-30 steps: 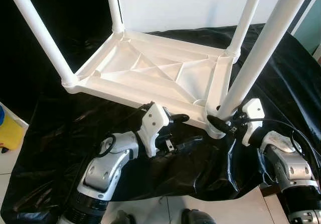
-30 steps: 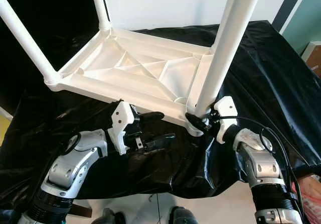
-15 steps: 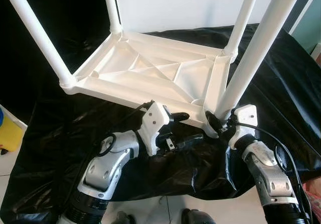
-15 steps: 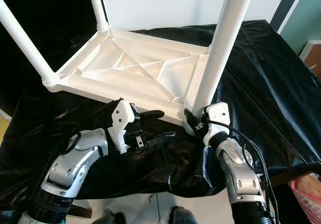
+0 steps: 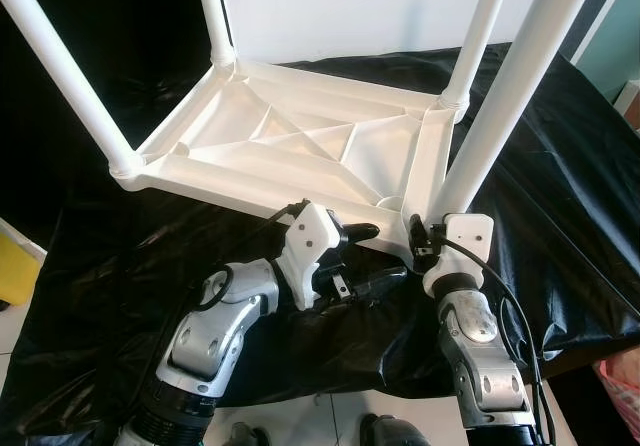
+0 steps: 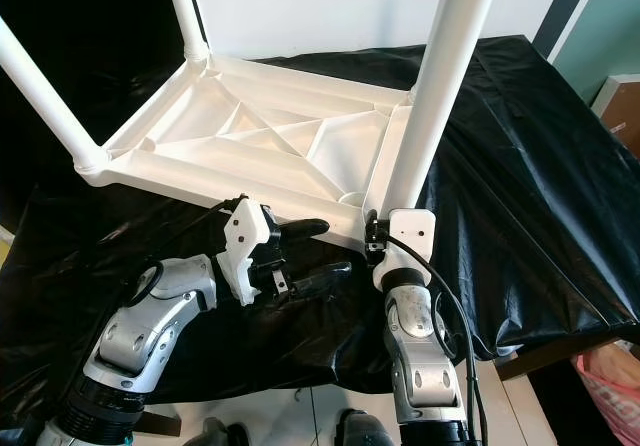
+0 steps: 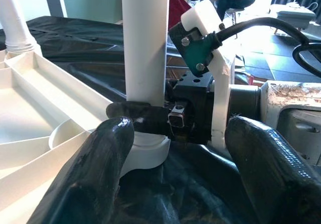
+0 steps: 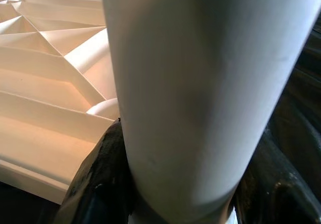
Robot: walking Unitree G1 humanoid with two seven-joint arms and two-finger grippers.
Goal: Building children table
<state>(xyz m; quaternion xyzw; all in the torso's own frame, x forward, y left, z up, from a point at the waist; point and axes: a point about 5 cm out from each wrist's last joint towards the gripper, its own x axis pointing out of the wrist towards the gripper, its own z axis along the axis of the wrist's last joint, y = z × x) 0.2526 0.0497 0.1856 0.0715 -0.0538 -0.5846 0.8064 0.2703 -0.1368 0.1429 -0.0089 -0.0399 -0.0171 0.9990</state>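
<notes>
Upturned white table [image 5: 300, 136] on black sheet [image 5: 560, 196]. Right gripper [image 5: 418, 238] clamps the near leg [image 5: 490, 126] at its base. Left gripper [image 5: 362, 258] hovers beside it, fingers spread wide.

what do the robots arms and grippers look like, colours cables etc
Both arms are silver metal with ribbed black cuffs lower down. Each wrist carries an angular white plastic housing, and loose black cables loop along both forearms. The left gripper and right gripper each have two long glossy black fingers. In the left wrist view, the right wrist's white bracket carries a green part with screws.
</notes>
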